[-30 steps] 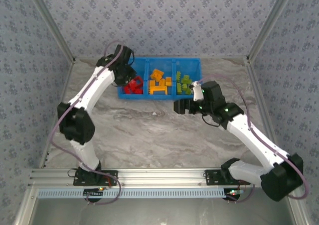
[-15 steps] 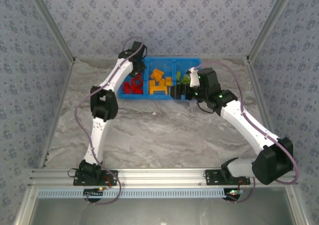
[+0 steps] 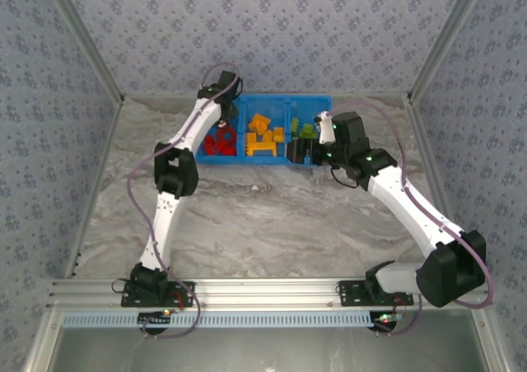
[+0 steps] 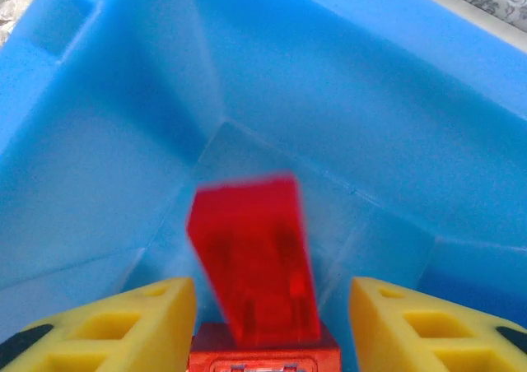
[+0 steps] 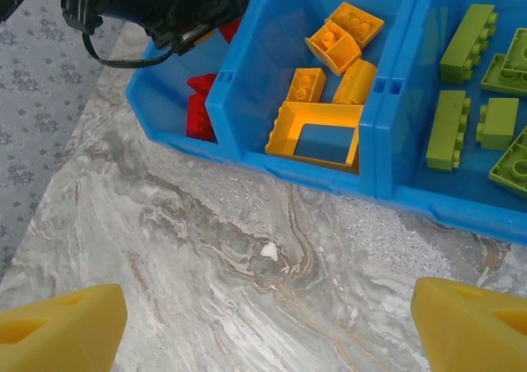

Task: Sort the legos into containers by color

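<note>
The blue bin stands at the back of the table, its three containers side by side: red legos on the left, orange-yellow legos in the middle, lime green legos on the right. My left gripper reaches down into the left container. In the left wrist view it is open, and a blurred red brick hangs loose between the yellow fingers, touching neither. My right gripper is open and empty over bare table just in front of the bin.
In the right wrist view an orange frame-shaped brick lies by the middle container's front wall, with green bricks to its right. The left arm's black wrist hangs over the red bricks. Marbled table spreads in front.
The left arm stretched out to the back of the red container, then its jaws opened and let the red brick go. The right gripper moved up to the bin's front.
</note>
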Motion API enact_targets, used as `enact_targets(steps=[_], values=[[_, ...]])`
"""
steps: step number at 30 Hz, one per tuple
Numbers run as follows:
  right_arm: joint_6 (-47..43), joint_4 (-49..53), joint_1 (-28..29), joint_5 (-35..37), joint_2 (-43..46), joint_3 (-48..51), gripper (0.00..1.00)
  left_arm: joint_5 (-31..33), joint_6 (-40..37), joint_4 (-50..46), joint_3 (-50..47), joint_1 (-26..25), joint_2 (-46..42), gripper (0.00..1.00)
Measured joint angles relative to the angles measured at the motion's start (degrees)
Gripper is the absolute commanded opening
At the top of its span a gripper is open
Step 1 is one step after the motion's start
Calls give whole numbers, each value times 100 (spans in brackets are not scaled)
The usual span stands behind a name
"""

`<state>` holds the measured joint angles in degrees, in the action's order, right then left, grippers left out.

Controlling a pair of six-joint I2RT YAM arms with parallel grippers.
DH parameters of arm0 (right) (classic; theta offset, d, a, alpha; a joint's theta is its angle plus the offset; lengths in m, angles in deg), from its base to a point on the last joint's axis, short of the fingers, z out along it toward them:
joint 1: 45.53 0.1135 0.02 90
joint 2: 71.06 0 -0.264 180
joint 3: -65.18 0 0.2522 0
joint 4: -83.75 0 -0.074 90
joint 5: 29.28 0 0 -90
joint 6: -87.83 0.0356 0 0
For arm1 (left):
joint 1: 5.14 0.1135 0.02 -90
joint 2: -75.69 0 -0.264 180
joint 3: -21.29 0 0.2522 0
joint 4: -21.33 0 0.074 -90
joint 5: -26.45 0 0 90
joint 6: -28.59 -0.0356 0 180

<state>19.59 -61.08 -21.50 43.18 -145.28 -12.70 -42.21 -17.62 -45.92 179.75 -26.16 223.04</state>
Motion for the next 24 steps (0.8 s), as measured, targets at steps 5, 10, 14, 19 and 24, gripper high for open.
enact_targets(steps=[5, 10, 14, 19, 24], values=[[-52, 92, -92, 26, 98, 48, 92, -11, -72, -46, 70, -44, -28, 62], [-157, 387, -245, 424, 260, -15, 100, -37, -107, -363, 15, -116, -496, 83], [-170, 914, -664, 997, 321, -382, 100, -485, -330, -109, -1106, -122, -1976, 98], [-76, 1449, -1335, 1869, 544, -673, 100, -1001, -658, 498, -3285, 227, -4669, 98], [199, 2037, -1460, 3128, 761, -706, 100, -195, -1019, 627, -4782, 468, -6284, 98]])
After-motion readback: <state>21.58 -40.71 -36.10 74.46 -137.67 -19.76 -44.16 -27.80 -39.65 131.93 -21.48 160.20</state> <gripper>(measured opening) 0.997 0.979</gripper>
